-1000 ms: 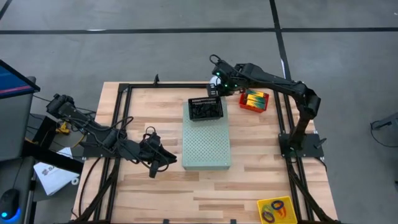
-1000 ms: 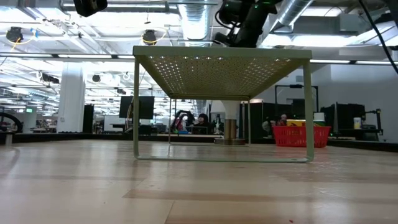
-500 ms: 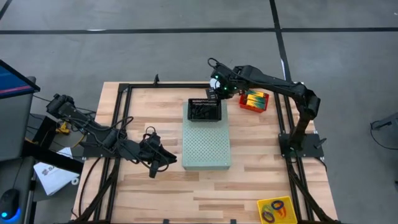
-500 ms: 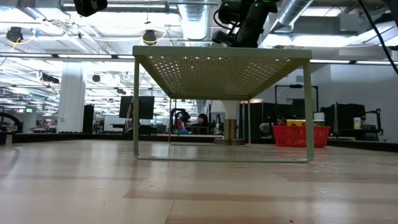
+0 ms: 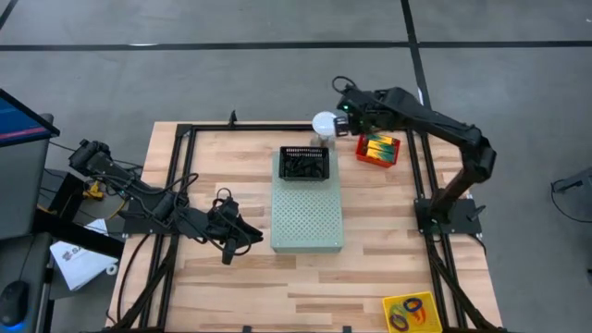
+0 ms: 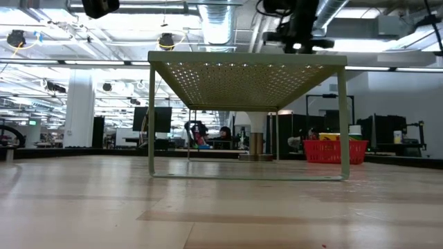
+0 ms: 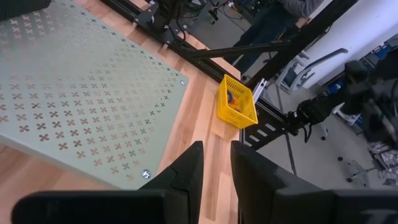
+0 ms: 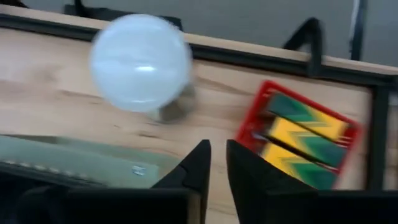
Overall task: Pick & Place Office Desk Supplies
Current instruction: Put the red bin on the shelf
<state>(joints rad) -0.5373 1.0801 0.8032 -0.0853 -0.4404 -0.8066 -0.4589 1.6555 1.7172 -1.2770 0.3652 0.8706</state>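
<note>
A pale-green perforated board (image 5: 306, 216) stands on thin legs at the middle of the wooden counter (image 5: 231, 287), which is bordered by a black metal frame (image 5: 190, 130). A white round dome (image 5: 325, 124) on a grey stand sits near the counter's far edge, close to the board's far end. Grey floor with dark lines (image 5: 185, 43) surrounds the counter. Seen from counter height, a hall with ceiling pipes (image 6: 214, 14) and people seated at monitors (image 6: 223, 135) lies beyond.

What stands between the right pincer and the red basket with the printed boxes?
Nothing visible does. In the high view the right pincer hovers beside the white dome, and the red basket with its yellow-green boxes lies close by with only bare table between them.
</note>
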